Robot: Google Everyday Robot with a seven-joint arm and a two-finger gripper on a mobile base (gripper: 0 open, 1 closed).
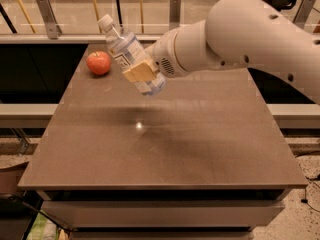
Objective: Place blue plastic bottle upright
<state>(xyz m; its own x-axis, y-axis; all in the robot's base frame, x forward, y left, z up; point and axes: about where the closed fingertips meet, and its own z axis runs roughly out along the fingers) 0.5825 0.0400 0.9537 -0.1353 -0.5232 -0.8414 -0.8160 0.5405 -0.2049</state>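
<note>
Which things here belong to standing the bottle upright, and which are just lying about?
Job: blue plastic bottle, tilted, gripped in the claw above the table.
Lying about: apple, on the table's far left corner.

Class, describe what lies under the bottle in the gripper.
The blue plastic bottle hangs tilted in the gripper; under it only table and a shadow show. The apple sits apart. The gripper covers part of the bottle's side.
</note>
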